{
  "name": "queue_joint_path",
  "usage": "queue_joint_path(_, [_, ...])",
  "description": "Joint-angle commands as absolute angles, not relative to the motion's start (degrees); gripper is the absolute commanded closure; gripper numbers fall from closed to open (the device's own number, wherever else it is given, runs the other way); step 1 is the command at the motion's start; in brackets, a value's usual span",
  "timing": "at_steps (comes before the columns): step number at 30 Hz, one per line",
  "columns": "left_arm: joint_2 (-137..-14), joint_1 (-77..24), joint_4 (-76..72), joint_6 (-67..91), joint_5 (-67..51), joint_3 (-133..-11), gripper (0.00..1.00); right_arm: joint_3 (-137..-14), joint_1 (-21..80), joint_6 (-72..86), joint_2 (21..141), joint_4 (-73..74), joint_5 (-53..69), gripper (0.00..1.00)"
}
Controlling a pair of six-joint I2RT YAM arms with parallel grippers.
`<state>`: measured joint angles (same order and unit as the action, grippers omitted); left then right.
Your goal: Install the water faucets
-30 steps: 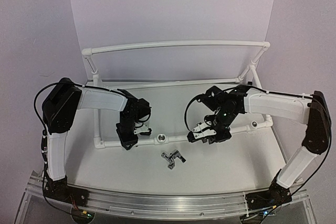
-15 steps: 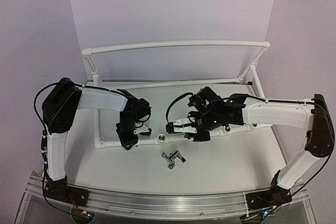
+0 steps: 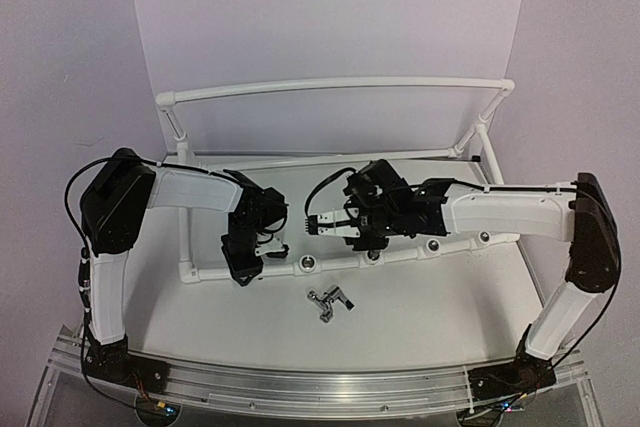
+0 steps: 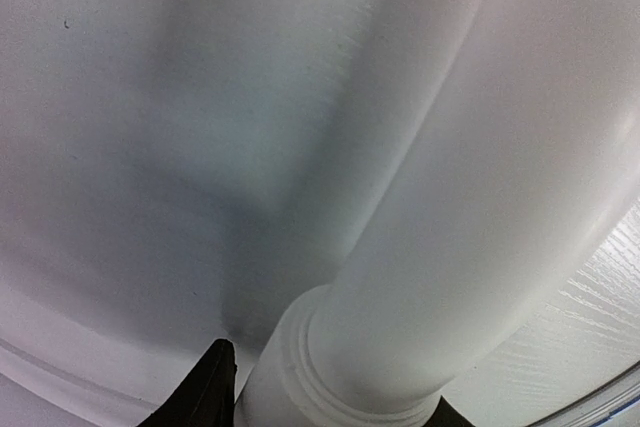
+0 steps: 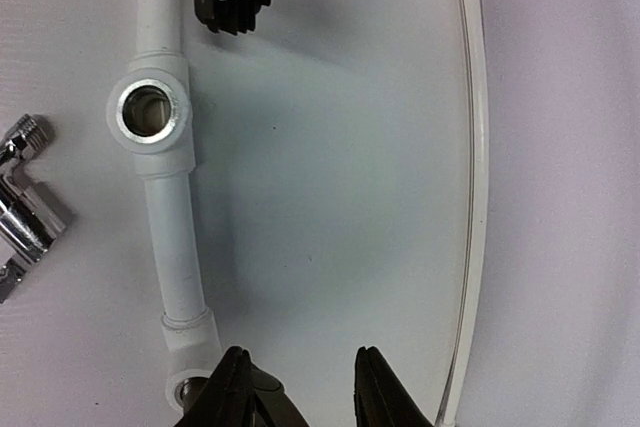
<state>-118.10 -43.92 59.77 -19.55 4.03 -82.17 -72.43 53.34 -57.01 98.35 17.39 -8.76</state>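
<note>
Seen from above, one small grey metal water faucet lies loose on the white desk (image 3: 450, 319), on the near side of the white plastic pipe frame (image 3: 460, 244). The free right claw (image 3: 314, 224) hovers just beyond that pipe. In the left wrist view, the left claw (image 4: 325, 402) hugs the pipe on both sides, seemingly clamped. The right wrist view shows its own jaws apart and empty, with the faucet (image 5: 25, 207) lying slantwise across the pipe from them, beside a round silver-ringed socket (image 5: 150, 112).
</note>
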Motion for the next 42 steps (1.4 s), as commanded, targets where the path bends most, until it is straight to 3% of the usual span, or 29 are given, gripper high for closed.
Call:
queue_joint_path(1, [-120.18,-42.1,51.29,-6.9,-6.77,-82.89,0.87,-76.2,50.19,-58.91,99.47,15.4,-13.04,0.64])
queue_joint_path(12, [-120.79,-42.1,51.52,-6.77,-6.6,-83.36,0.87,-72.97,45.13,-66.81,96.56,19.18,-17.59,0.7])
queue_joint_path(26, [-121.82,-42.09,51.89,-6.86,-6.76,-84.73,0.87,-77.7,44.83,-70.22,97.83,48.71,-12.45,0.86])
queue_joint_path(29, [-121.83,-42.1,51.88,-6.93,-6.68,-84.79,0.87,-80.49,44.82,-69.6,99.68,54.07,-10.61,0.84])
queue_joint_path(37, [-122.01,-42.1,51.8,-7.02,-6.69,-84.65,0.87,-93.62,44.83,-64.78,104.88,52.06,-9.46,0.79])
queue_joint_path(42, [-121.56,-42.07,51.67,-6.93,-6.56,-84.38,0.87,-91.51,44.44,-66.28,105.86,51.6,-12.32,0.81])
